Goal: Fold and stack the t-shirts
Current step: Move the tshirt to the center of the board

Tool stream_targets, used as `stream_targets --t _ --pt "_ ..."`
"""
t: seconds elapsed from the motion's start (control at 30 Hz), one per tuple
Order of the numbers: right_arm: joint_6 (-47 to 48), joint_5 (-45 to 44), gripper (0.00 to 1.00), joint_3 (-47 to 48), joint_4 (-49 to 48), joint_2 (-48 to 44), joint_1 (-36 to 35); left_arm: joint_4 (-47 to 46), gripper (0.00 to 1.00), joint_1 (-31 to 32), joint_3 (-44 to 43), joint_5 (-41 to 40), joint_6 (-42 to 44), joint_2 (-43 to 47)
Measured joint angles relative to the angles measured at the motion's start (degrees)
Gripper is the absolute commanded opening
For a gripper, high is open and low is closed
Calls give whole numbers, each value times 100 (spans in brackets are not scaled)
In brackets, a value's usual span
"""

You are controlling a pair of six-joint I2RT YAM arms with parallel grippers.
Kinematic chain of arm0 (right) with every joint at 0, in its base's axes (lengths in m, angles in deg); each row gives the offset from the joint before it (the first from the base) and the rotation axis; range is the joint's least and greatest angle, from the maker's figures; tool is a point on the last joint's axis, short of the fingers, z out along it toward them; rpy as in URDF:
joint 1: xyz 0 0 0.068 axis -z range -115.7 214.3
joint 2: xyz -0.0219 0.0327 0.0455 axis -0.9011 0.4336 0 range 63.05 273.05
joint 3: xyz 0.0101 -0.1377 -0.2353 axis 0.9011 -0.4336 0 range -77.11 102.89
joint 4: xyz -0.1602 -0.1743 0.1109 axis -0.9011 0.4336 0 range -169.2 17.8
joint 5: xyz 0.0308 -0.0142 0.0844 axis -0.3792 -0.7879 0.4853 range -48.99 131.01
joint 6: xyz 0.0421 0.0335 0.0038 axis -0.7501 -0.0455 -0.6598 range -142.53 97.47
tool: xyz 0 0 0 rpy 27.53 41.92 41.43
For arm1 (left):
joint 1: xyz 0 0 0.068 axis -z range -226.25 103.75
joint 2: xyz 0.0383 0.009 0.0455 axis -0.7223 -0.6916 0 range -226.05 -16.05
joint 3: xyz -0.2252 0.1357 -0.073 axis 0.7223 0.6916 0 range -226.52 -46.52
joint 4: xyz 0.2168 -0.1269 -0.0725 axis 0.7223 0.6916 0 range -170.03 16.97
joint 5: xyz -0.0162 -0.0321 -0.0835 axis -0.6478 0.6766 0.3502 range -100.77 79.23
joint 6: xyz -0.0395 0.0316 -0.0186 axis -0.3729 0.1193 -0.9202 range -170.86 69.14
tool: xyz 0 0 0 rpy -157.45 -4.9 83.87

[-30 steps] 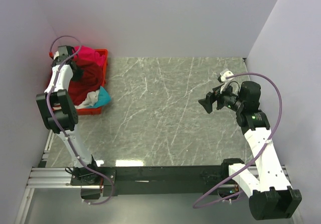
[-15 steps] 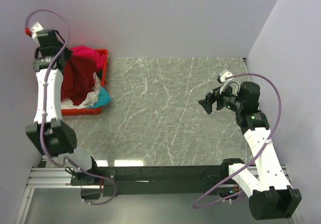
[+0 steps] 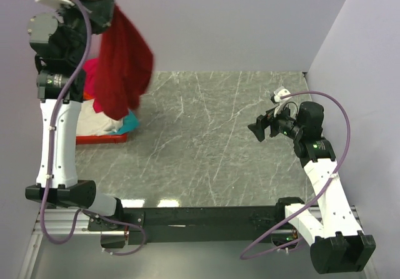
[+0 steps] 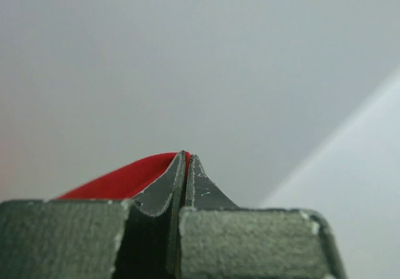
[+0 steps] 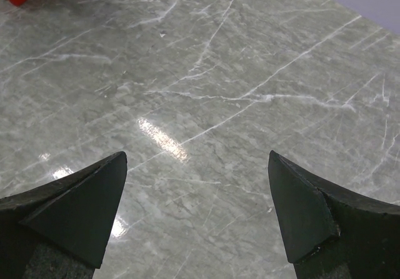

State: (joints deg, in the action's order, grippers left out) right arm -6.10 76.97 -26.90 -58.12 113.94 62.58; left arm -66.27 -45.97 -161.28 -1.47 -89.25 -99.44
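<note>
Over on the far left, the left arm reaches way up, with the left gripper (image 3: 107,11) near the top corner of the overhead view. Its jaws are pinched tight on the dark red t-shirt (image 3: 125,66). The shirt hangs from that grip in a loose bunch, its lower end dangling over the red crate (image 3: 103,139). Can't tell if the bottom touches the pile below. The left wrist cam agrees: the jaws are pressed together with a sliver of red cloth on their left side and plain wall (image 4: 200,54) behind.

The crate sits at the left edge of the grey marble table (image 3: 212,135), by the side wall. Peeking out from behind the hanging shirt are a magenta shirt (image 3: 89,79), a cream-white shirt (image 3: 100,121) lower down, and a cyan shirt (image 3: 130,124) spilling over the crate's right corner.

Moving right, the right gripper (image 3: 255,129) hovers above the right side of the table, well apart from the shirts. It points left with its jaws spread wide, and its wrist cam shows just tabletop between the two tips.
</note>
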Motion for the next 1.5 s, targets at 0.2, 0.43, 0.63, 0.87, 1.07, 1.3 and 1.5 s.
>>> stream_targets --t 0.2,0.43,0.63,0.87,1.07,1.3,1.5 --pt "22 -70 100 -4 0 2 31 -520 0 1182 -103 560 -66 39" --pt "125 -212 100 -7 -2 0 155 -1147 0 2319 953 861 -153 245" --pt "175 -262 100 -9 0 -11 411 -1779 33 2616 2981 1263 -195 149" --pt "439 -96 100 -9 76 33 461 -1231 74 2601 4760 977 496 -774" --pt "1462 841 98 -48 592 389 466 -487 76 2599 4924 791 1729 -203" --pt "2208 1270 82 -46 1392 1460 459 -238 77 3270 5379 632 3230 680" --pt "1784 529 70 350 1526 2780 354 525 77 3423 5416 87 3189 192"
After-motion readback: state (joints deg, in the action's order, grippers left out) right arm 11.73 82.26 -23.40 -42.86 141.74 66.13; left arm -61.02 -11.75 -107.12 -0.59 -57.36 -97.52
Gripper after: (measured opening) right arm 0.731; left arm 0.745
